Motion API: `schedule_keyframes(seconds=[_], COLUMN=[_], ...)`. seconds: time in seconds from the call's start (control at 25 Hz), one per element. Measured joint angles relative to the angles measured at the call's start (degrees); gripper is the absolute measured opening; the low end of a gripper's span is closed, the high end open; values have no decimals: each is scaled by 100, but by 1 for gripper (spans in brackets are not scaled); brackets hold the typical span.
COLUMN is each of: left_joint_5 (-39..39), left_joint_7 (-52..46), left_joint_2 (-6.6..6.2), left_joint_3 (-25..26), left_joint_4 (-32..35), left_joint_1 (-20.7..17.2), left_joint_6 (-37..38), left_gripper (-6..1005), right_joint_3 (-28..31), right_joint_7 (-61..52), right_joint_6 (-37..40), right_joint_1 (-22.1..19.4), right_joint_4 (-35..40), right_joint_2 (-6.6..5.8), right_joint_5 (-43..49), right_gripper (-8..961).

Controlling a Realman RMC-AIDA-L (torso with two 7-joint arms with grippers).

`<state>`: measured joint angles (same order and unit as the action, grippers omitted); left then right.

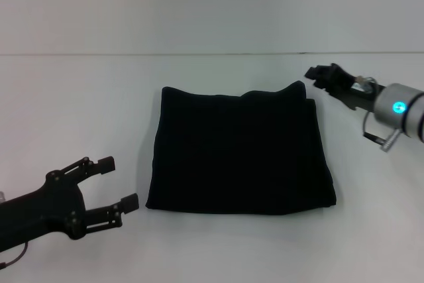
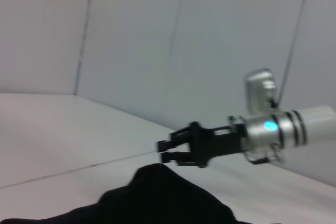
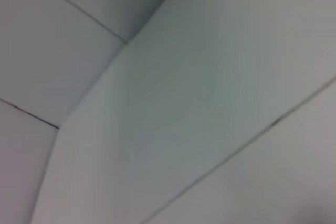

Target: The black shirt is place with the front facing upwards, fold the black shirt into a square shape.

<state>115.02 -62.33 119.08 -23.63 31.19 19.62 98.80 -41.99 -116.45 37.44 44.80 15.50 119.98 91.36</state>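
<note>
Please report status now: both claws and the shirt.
Left claw open, empty, near shirt. Right claw at far corner, empty. Black shirt folded roughly square. Nothing in the way.

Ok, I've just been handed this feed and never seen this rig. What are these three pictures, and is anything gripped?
It is a two-armed robot. The head view looks down on a white table where the black shirt lies folded into a rough square. The left gripper hangs open near the shirt's near left corner, holding nothing. The right gripper sits by the far right corner, apart from the cloth. The left wrist view looks across the shirt at that right gripper. The right wrist view shows only pale surfaces.
</note>
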Motion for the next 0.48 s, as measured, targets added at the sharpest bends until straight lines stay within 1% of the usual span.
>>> schedule_keyframes(seconds=[0.12, 0.2, 0.24, 0.36, 0.4, 0.44, 0.48], left_joint_5=[-4, -6, -6, 4, 22, 40, 54], left_joint_7=[-13, -24, -34, -364, -551, -750, -884], left_joint_2=[-1, -5, -5, -24, -43, -69, -93], left_joint_3=[251, 471, 574, 678, 666, 648, 609], left_joint_4=[-191, -322, -388, -445, -446, -447, -456], left_joint_1=[36, 74, 95, 146, 163, 185, 200], left_joint_6=[-124, -150, -175, -351, -438, -530, -576], left_gripper=[939, 939, 939, 938, 938, 938, 938], right_joint_3=[70, 102, 111, 80, 80, 51, 49], right_joint_7=[588, 1038, 1195, 1979, 1979, 2955, 3194], right_joint_6=[394, 806, 964, 1762, 1762, 2592, 2774], right_joint_1=[-311, -539, -612, -950, -950, -1238, -1298], right_joint_4=[57, 94, 118, 321, 321, 488, 515], right_joint_2=[-36, -98, -123, -259, -259, -362, -374], right_joint_5=[-604, -917, -977, -976, -976, -840, -806], right_gripper=[269, 325, 353, 436, 485, 534, 582])
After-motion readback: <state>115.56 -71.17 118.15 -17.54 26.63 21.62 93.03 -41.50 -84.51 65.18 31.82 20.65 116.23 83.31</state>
